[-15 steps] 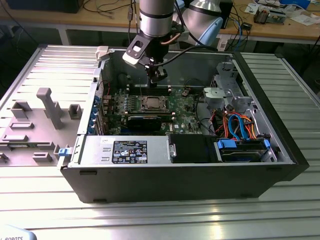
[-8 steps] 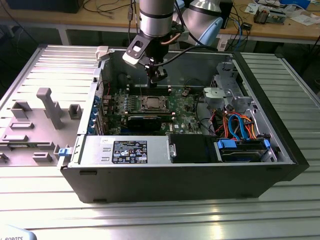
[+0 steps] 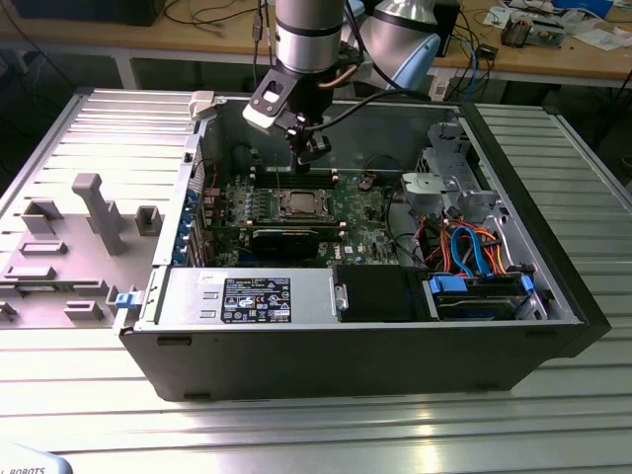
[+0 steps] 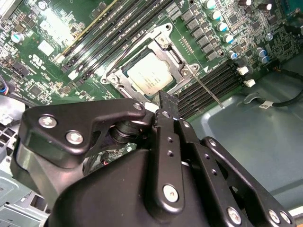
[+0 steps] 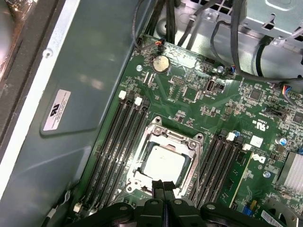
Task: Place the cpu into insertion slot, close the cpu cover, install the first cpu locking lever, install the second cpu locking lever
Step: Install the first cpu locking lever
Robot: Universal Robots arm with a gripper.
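slatted metal table [image 3: 326, 434] carries an open computer case [image 3: 395, 355]; the cpu [image 5: 164, 164] lies flat in the insertion slot [image 5: 173, 136], seemingly thin, light, fragile, best gripped by its edges. gripper [image 5: 163, 187] hovers near it, pressed together, empty.

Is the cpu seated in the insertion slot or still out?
In: the cpu lies flat inside the metal rim of the insertion slot, its silver top showing in both wrist views.

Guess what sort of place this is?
Probably a robotics lab or workshop: a robot arm reaches into an open computer case on a slatted metal table, with cluttered wooden workbenches behind.
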